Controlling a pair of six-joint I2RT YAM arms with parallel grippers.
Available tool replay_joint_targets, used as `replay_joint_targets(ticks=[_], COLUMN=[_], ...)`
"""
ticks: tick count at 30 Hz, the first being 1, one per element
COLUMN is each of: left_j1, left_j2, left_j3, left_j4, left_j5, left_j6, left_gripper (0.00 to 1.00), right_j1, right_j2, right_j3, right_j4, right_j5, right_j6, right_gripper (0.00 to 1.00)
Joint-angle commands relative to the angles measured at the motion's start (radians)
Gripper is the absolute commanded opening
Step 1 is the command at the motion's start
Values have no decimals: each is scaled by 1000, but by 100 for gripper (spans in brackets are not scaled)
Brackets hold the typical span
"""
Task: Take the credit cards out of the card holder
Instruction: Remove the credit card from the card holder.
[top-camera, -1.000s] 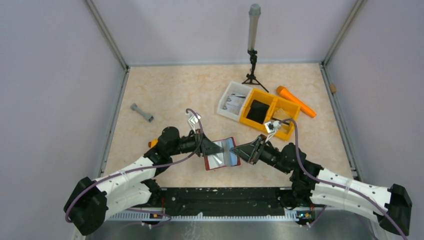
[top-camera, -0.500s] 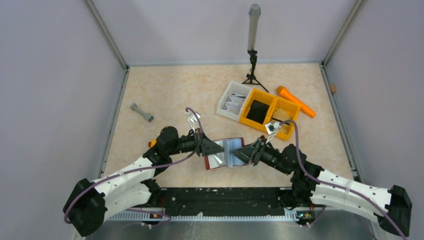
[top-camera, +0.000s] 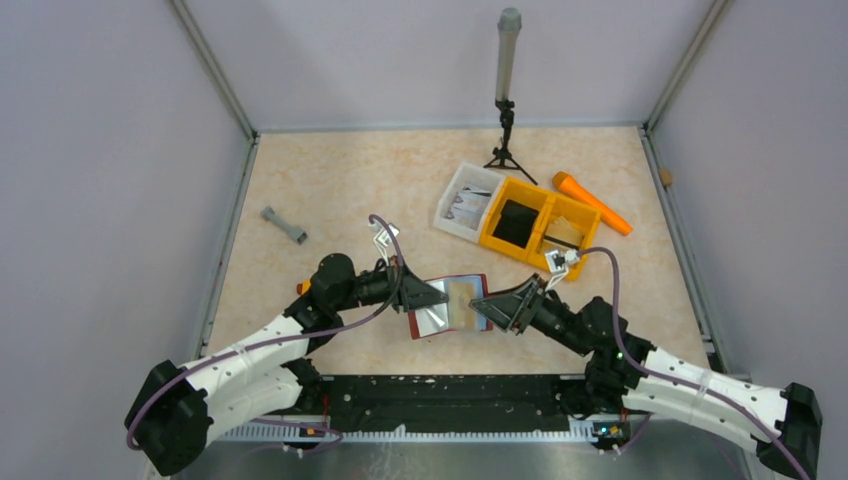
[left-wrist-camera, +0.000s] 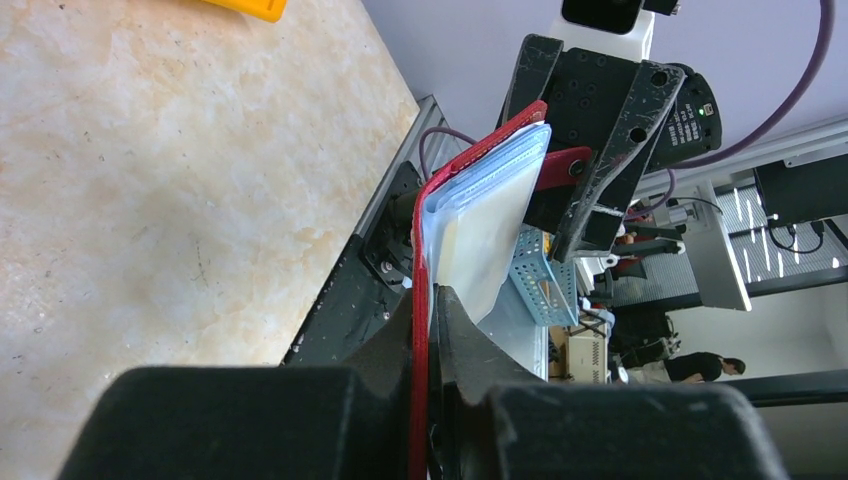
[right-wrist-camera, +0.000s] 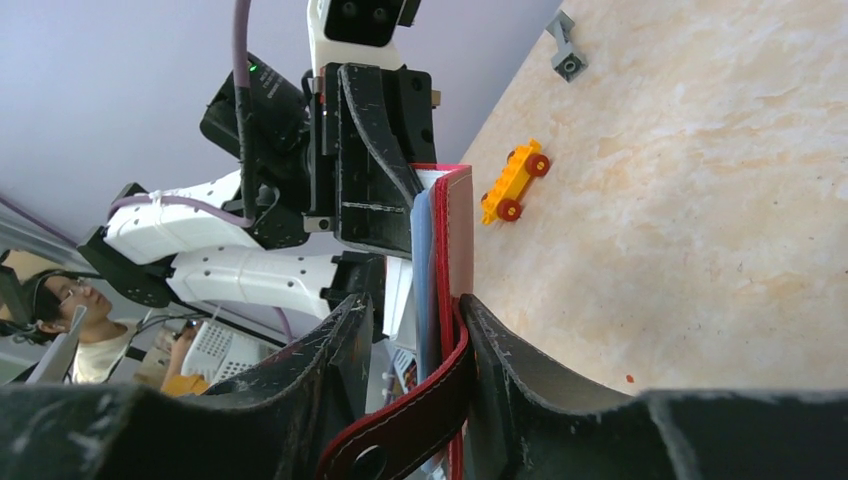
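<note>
The left gripper (left-wrist-camera: 425, 300) holds the card holder (top-camera: 447, 310) by its left edge in tight jaws. The right gripper (right-wrist-camera: 415, 305), jaws partly apart, straddles its right edge and the credit cards (left-wrist-camera: 480, 230).

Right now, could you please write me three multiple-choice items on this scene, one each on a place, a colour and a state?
1. Where is the wallet?
A) in the orange bin
B) held up between the left tool and right tool
C) beside the tripod
2. What colour is its cover?
A) green
B) dark red
C) yellow
3. How does the left tool stand?
A) shut on the wallet's edge
B) wide open, clear of it
C) out of view
Answers:
1 B: both arms meet at it overhead.
2 B: red shows in every view.
3 A: it pinches the red edge in its own camera.
</note>
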Motion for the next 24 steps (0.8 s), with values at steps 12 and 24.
replay_joint_targets(ticks=[12, 24], left_j1=[-4, -4], left_j2=[-4, -15], left_j3=[33, 41], left_j4=[65, 62], left_j5=[3, 12], left_j6=[-4, -14], left_gripper=[4, 4], right_j1=[-5, -5], right_j2=[-69, -6], right_j3=[-27, 3], right_j4=[106, 65], right_j5=[2, 2], right_j6=[15, 5], right_gripper=[41, 29])
